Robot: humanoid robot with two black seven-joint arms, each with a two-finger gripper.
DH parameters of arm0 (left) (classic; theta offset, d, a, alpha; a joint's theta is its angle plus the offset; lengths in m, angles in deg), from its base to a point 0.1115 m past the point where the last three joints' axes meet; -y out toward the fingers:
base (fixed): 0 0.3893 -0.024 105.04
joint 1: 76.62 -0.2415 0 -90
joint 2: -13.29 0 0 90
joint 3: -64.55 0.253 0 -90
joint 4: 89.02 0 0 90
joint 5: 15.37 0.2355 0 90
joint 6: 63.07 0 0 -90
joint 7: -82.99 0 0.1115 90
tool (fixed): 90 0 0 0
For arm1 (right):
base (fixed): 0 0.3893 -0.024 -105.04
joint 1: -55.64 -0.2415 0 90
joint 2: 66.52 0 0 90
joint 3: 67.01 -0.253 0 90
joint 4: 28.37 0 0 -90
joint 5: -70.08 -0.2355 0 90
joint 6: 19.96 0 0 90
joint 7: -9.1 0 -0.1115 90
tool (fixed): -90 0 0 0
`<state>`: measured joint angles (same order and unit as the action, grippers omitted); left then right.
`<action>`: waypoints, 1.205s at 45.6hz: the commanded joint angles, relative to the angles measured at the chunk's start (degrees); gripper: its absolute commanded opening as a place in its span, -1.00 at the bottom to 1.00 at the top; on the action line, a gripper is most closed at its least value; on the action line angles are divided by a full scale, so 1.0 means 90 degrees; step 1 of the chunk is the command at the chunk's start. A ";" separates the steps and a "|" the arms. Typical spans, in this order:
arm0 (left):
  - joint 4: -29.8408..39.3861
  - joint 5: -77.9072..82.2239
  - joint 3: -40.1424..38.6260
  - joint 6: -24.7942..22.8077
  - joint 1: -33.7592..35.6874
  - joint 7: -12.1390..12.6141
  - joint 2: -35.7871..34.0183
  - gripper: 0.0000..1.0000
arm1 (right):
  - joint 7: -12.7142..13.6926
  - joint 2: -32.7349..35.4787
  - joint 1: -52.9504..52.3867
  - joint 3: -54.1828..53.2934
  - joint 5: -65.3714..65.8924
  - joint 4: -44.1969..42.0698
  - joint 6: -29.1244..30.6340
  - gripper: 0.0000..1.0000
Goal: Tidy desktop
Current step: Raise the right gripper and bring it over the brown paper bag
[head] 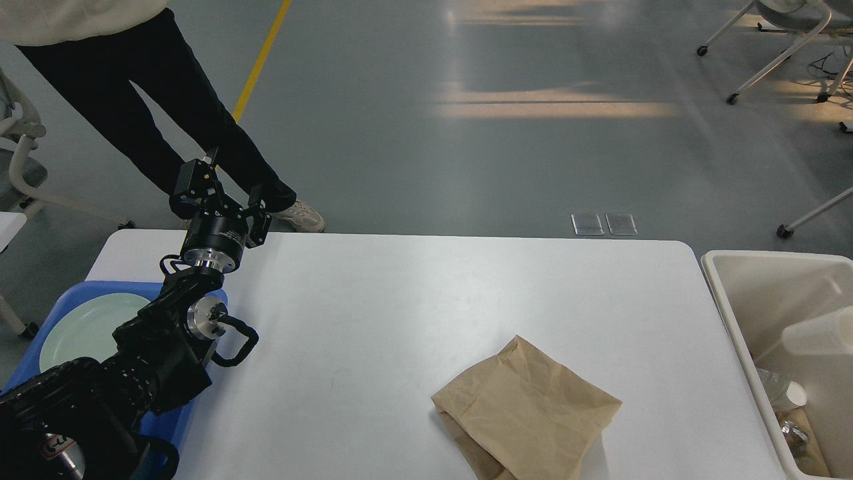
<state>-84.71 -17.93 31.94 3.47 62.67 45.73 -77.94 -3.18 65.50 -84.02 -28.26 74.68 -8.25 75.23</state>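
The white desktop (413,300) fills the middle of the head view. A crumpled brown paper bag (526,413) lies on it near the front, right of centre. My left gripper (223,192) is raised over the far left corner of the desktop, open and empty, far from the bag. My right gripper is out of view.
A blue tray (63,300) with a pale green plate (86,327) sits at the front left, partly under my left arm. A cream bin (726,300) stands off the right edge, with rubbish and a blurred white object (820,333) inside. A person's legs (166,113) stand behind the far left corner.
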 commanded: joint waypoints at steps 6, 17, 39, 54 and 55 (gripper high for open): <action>0.0000 0.0001 0.0000 -0.0001 0.0001 0.0000 0.0000 0.94 | 0.0006 0.0076 -0.0068 0.0176 0.0045 0.0430 0.0262 1.00; 0.0000 0.0001 0.0000 -0.0001 0.0001 0.0000 0.0000 0.94 | 0.0006 0.0340 -0.1375 0.1377 0.0124 0.1036 0.1560 1.00; 0.0000 0.0001 0.0000 -0.0001 0.0001 0.0000 0.0000 0.94 | 0.0026 -0.0225 -0.4520 0.3263 0.0231 0.2228 0.4159 1.00; 0.0000 0.0001 0.0000 -0.0001 0.0001 0.0000 0.0000 0.94 | 0.0084 -0.1465 -0.5799 0.3507 0.0562 0.2364 0.4833 1.00; 0.0000 0.0001 0.0000 0.0009 0.0001 0.0000 0.0000 0.94 | 0.0084 -0.1553 -0.5878 0.3507 0.0621 0.2364 0.4901 1.00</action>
<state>-84.71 -17.92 31.94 3.46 62.67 45.73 -77.94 -2.48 55.32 -133.52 2.96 77.83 12.92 116.94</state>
